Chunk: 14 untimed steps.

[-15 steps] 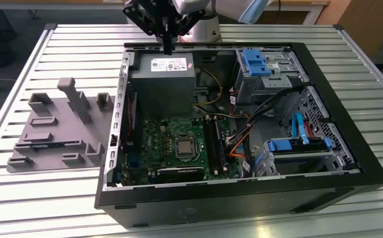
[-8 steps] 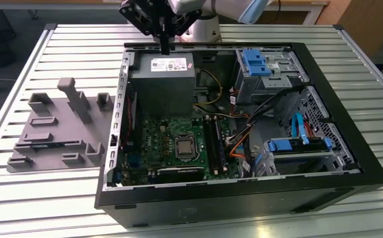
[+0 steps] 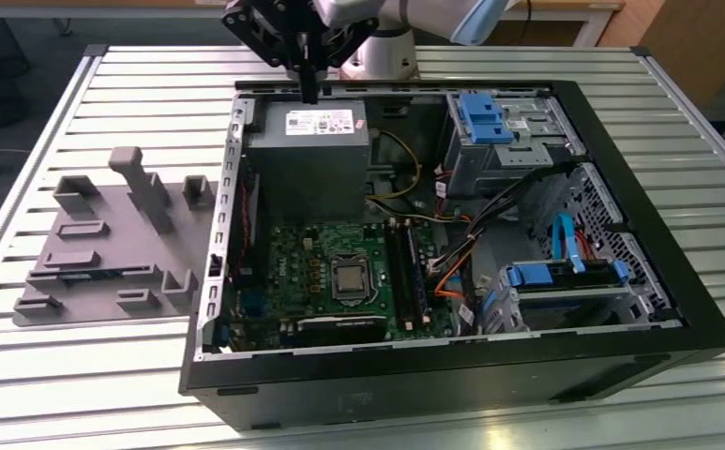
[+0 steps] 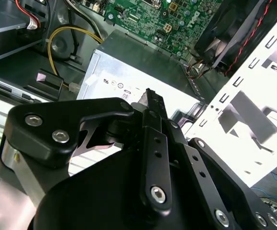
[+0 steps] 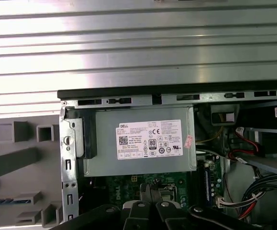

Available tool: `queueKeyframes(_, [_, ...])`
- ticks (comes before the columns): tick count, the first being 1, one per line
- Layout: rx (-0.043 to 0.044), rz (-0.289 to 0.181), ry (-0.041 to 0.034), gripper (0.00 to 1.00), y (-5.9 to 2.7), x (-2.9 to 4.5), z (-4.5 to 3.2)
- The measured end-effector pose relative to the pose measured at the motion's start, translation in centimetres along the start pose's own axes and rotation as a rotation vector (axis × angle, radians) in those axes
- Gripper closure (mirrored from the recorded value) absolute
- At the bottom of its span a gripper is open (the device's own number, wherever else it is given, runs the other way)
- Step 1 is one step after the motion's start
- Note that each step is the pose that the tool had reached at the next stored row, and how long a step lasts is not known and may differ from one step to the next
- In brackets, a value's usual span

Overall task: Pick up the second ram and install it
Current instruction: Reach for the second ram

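My gripper (image 3: 309, 92) hangs over the power supply (image 3: 309, 155), its fingers pressed together and holding nothing. The ram (image 3: 93, 274) is well apart from it, beyond the case (image 3: 462, 375) wall toward the exterior view's left. It stands on its long edge in the gray holder (image 3: 99, 216), its long axis along the table (image 3: 149, 66) slats.

The black claw (image 4: 153, 98) stands in the foreground of the frame, fingers drawn together, its tip over the grey power supply (image 4: 143, 60) and its white label (image 4: 114, 84). Behind the supply lies the green motherboard (image 4: 167, 19). A yellow cable (image 4: 69, 31) curves beside the supply, and a perforated metal panel (image 4: 246, 120) flanks its other side.
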<state>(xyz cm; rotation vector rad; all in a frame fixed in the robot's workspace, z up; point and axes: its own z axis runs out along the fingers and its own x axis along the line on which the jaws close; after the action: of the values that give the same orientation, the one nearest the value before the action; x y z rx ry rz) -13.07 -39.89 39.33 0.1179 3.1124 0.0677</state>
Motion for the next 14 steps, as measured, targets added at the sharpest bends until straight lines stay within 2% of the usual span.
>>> queueKeyframes(14, [0.0000,0.000,0.0001,0.89,-0.04,0.52,-0.02])
